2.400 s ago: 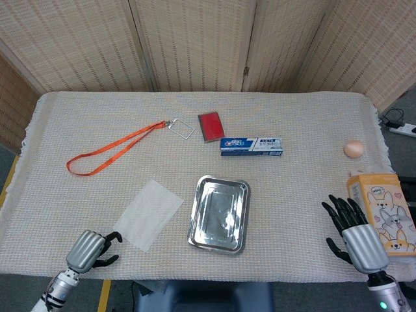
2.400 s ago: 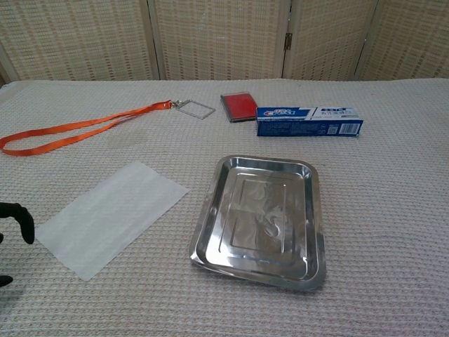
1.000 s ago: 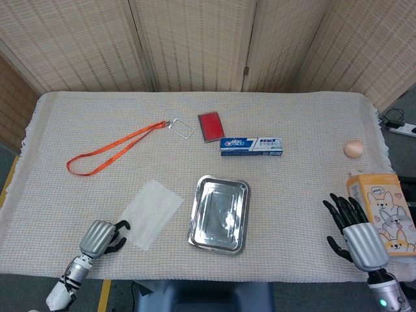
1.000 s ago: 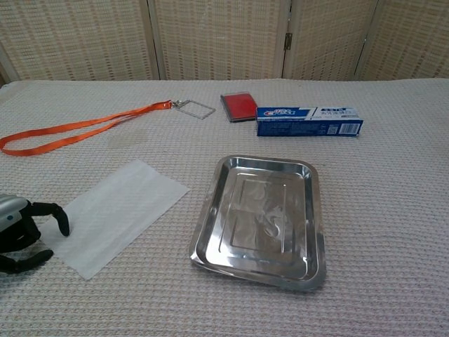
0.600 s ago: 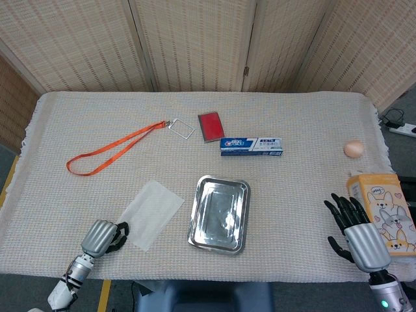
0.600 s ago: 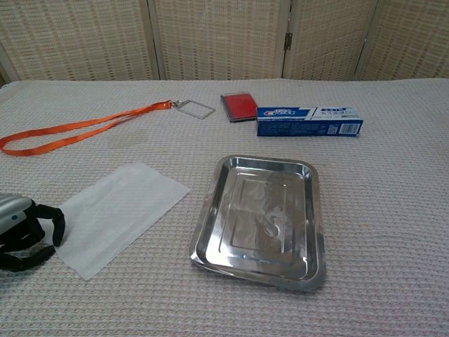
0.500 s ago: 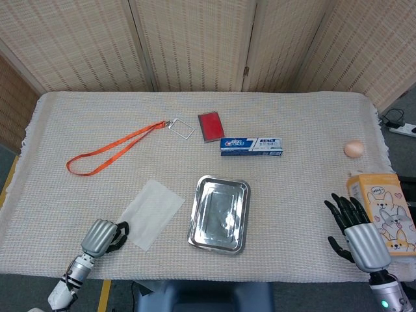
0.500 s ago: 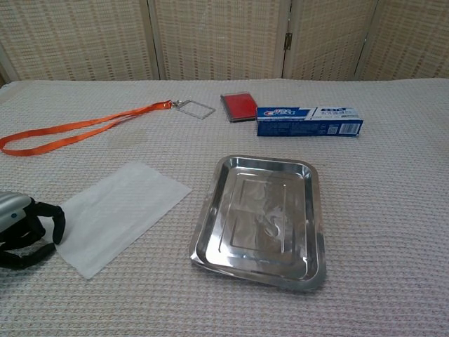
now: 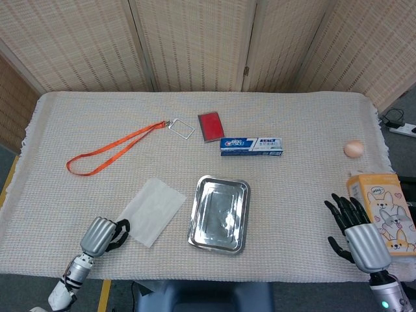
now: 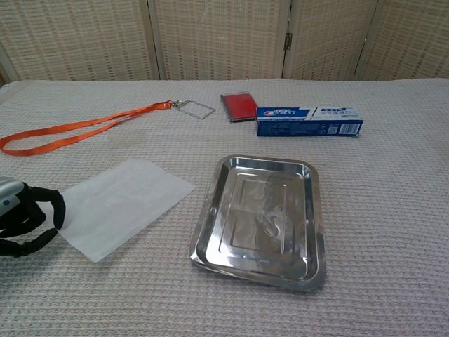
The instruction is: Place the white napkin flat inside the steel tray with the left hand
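My left hand [image 10: 24, 219] pinched the near-left corner of the white napkin [image 10: 121, 205], which lay on the cloth just left of the steel tray [image 10: 263, 220]. Tray empty; lift, transfer and flattening remained.

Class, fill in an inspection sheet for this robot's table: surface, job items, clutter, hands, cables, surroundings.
Surface: table covered with beige woven cloth.
Job items: white napkin lies beside, outside, the steel tray; tray holds nothing.
Clutter: orange lanyard, red card, toothpaste box, egg, cartoon carton.
Hands: left hand curled at the napkin's near-left corner; grip unclear. Right hand spread, holding nothing.
Cables: power strip beyond right edge.
Surroundings: woven folding screens.
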Available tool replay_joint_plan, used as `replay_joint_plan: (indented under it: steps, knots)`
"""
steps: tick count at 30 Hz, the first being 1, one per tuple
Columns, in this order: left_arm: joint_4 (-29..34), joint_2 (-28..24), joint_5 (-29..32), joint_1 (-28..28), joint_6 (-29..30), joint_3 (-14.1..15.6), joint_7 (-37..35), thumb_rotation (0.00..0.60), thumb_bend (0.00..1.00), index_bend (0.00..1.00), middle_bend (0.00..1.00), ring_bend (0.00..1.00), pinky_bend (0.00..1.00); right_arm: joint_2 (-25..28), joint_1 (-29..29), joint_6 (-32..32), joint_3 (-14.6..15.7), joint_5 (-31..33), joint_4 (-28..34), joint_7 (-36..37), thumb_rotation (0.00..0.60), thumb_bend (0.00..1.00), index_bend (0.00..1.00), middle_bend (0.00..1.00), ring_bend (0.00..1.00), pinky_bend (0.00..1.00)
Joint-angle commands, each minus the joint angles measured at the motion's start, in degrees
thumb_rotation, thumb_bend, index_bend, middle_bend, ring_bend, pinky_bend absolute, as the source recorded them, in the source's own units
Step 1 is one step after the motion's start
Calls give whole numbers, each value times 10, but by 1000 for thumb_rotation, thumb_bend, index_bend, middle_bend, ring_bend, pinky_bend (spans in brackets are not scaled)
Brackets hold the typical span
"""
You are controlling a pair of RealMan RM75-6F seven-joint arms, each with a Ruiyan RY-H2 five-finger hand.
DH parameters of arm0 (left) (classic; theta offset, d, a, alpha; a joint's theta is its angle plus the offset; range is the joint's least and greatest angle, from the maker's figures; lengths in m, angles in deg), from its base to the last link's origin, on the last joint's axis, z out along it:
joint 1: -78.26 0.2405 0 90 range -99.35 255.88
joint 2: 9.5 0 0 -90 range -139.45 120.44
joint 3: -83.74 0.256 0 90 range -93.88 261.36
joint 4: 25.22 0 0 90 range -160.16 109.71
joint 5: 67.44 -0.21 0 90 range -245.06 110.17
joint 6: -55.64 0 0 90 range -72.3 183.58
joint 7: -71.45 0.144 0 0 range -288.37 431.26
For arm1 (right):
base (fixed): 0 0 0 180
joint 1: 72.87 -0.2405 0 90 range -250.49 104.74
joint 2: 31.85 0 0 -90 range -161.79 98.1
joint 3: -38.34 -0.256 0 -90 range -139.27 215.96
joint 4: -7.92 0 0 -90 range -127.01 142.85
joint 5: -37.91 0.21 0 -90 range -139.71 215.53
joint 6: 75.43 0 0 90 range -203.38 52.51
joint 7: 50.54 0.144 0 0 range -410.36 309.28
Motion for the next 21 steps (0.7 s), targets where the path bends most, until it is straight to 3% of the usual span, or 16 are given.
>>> replay_joint_plan:
  steps: [1,11,21]
  knots:
    - [-22,12,-9,4,42,-7,-26,600,604,709,1000,972,1000,0,0,0,0,0,0,0,600,400,0,0,0,0]
    - [-43,25,-9,-13,95,-40,-34,600,648,708,1000,979,1000,3,0,2,-1,-1,1,6,600,400,0,0,0,0]
    - [-32,28,26,-84,85,-118,-19,600,659,709,1000,979,1000,10,2,9,-4,1,4,19,600,400,0,0,0,0]
